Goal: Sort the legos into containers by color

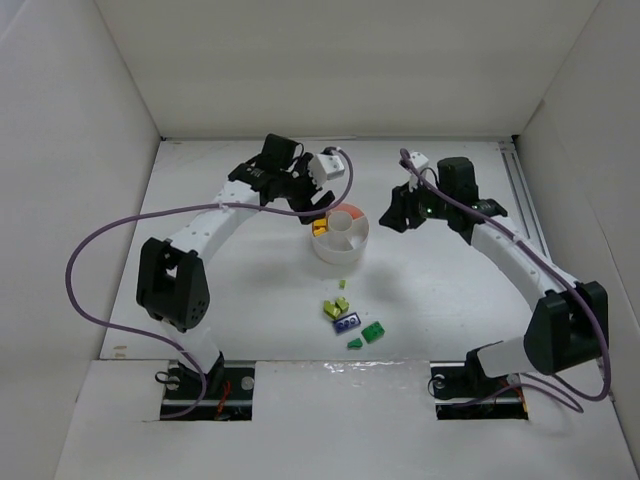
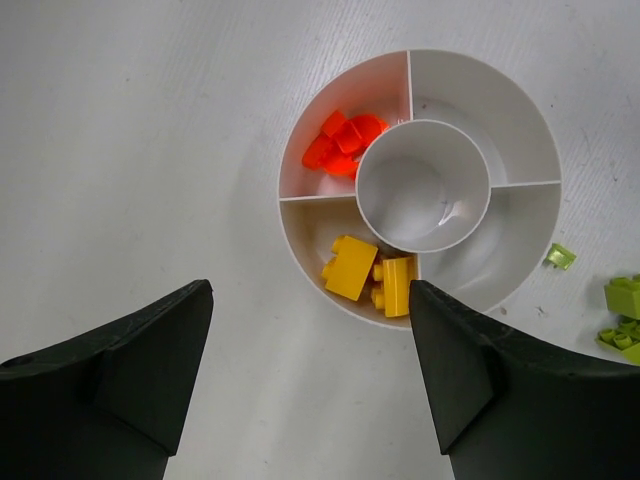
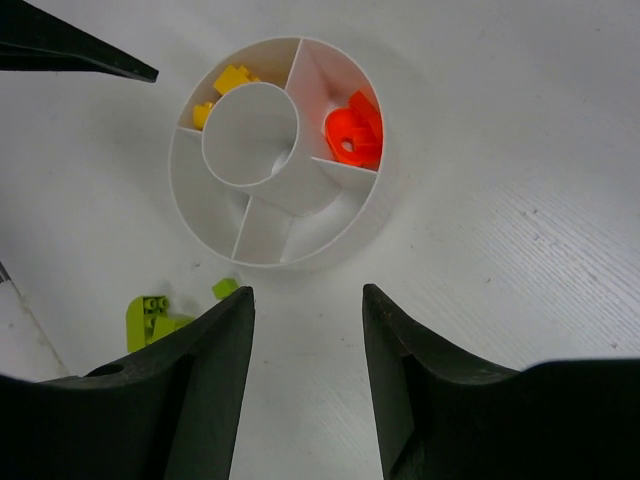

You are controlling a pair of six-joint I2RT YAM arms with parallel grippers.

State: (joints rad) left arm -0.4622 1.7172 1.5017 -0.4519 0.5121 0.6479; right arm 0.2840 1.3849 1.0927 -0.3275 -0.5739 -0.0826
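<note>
Looking down on it, the dish (image 1: 335, 257) is a shallow round white plastic thing, smooth and a bit glossy. Thin walls cut it into wedge pockets around a round centre cup (image 2: 422, 185).

One wedge holds a jumble of shiny orange pieces (image 2: 343, 140). The wedge next to it has two chunky yellow bricks (image 2: 350, 267) with studs showing, lying right against the cup's wall.

The rest of the legos are loose on the matte white table (image 1: 230, 290), on the side of the dish nearest the arm bases:
- a tiny lime bit (image 1: 341, 284) just off the rim
- some lime bricks (image 1: 335, 308) a little further out
- a blue brick (image 1: 347, 322) with pale studs, touching the lime ones
- a couple of green bricks (image 1: 371, 334) furthest out

The left gripper (image 2: 310, 300) hangs over the dish's left edge. Its flat black wedge-shaped fingers are spread wide, with nothing between them.

The right gripper (image 3: 307, 295) sits off the dish's right side. Its tapering black fingers are parted about halfway and it's also empty-handed.
</note>
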